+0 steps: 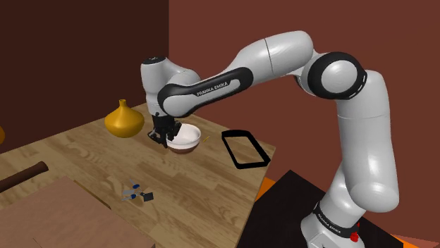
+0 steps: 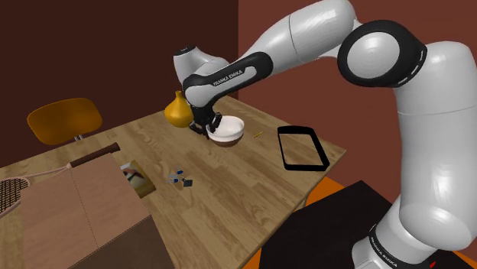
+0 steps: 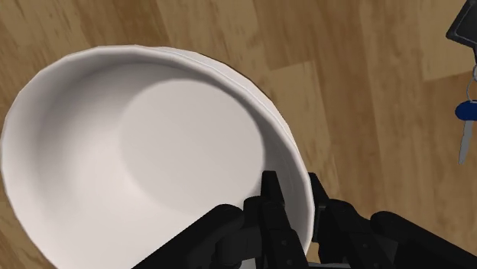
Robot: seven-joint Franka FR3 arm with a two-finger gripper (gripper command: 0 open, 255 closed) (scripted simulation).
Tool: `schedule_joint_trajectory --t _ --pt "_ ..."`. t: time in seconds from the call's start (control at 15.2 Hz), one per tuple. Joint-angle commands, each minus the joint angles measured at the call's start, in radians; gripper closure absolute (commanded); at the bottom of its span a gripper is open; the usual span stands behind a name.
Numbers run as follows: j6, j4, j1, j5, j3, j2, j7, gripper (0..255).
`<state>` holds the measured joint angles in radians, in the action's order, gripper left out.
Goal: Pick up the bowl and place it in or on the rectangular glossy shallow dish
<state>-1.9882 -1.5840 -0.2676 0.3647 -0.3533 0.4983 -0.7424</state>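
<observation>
A white bowl (image 1: 186,137) (image 2: 228,128) (image 3: 130,153) is on the wooden table (image 1: 106,165), between a yellow vase and the dish. My black gripper (image 1: 163,137) (image 2: 212,126) (image 3: 292,189) is shut on the bowl's rim, on the side toward the vase. One finger (image 3: 270,192) is inside the bowl and the other is outside the wall. Whether the bowl rests on the wood or hangs just above it I cannot tell. The rectangular shallow dish (image 1: 243,149) (image 2: 302,147), black and glossy, lies near the table's edge, a short way from the bowl.
A yellow vase (image 1: 124,120) (image 2: 177,109) stands just behind the gripper. Keys with a blue tag (image 1: 137,193) (image 2: 180,179) (image 3: 465,113) lie mid-table. A brown box (image 1: 56,218) (image 2: 76,218) fills the near corner. An orange chair (image 2: 65,121) and a racket (image 2: 15,191) are beyond.
</observation>
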Motion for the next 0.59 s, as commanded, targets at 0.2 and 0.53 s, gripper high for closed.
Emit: schedule_joint_trajectory --t 0.2,0.53 --pt "0.051 0.029 0.001 -0.014 -0.006 -0.025 0.015 255" --pt "0.043 -0.05 0.042 -0.039 -0.01 -0.107 0.051 255"
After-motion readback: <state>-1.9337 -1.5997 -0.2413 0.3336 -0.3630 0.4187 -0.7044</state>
